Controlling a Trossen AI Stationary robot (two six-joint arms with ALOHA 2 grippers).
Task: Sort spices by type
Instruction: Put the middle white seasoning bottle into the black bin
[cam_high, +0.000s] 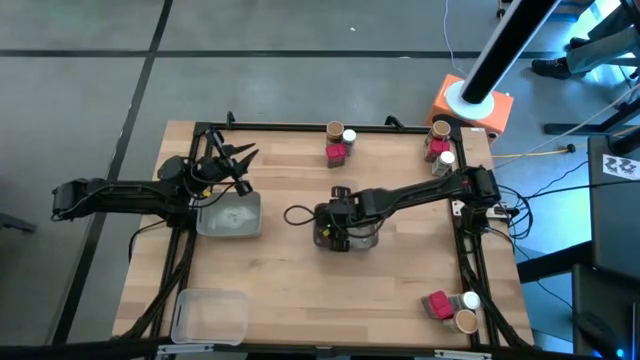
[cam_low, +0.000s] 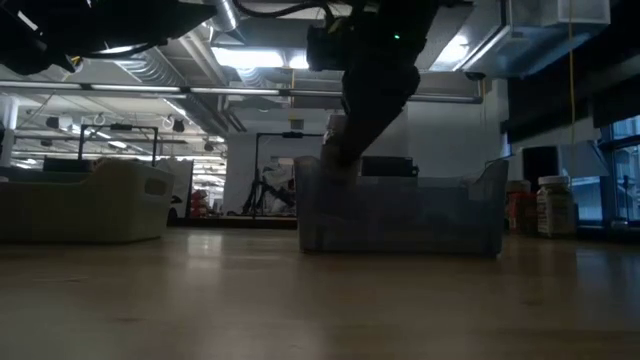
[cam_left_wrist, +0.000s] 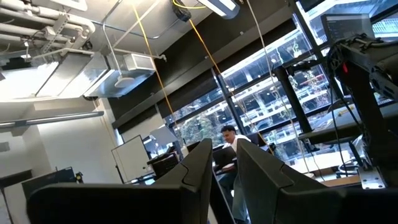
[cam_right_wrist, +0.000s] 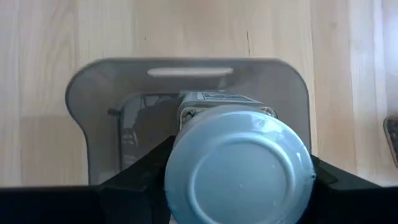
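My right gripper (cam_right_wrist: 239, 186) is shut on a round jar with a white lid (cam_right_wrist: 239, 165) over the clear tray (cam_high: 365, 240) at the table's middle. In the low view the gripper (cam_low: 345, 160) reaches down to that tray's rim. My left gripper (cam_high: 238, 157) is raised at the far left above an opaque grey-green tray (cam_high: 230, 217); its fingers (cam_left_wrist: 193, 171) stand a narrow gap apart with nothing between them. Three groups of spices stand on the table: far middle (cam_high: 340, 143), far right (cam_high: 440, 146) and near right (cam_high: 453, 307), each a white-lidded jar, a tan-lidded jar and a red-lidded container. My right gripper pinches the jar between its two fingers (cam_right_wrist: 140, 171), on opposite sides of the body just under the white lid (cam_right_wrist: 186, 134). The fingers come from above, slanting down. The jar stands about upright, lid up, over the tray; whether its base touches the tray floor is hidden.
A second clear tray (cam_high: 208, 315) lies at the near left corner. A dark cable loop (cam_high: 298, 214) lies left of the middle tray. A black frame runs along the table's edges (cam_high: 300, 127). An orange base (cam_high: 472, 105) stands beyond the far right corner.
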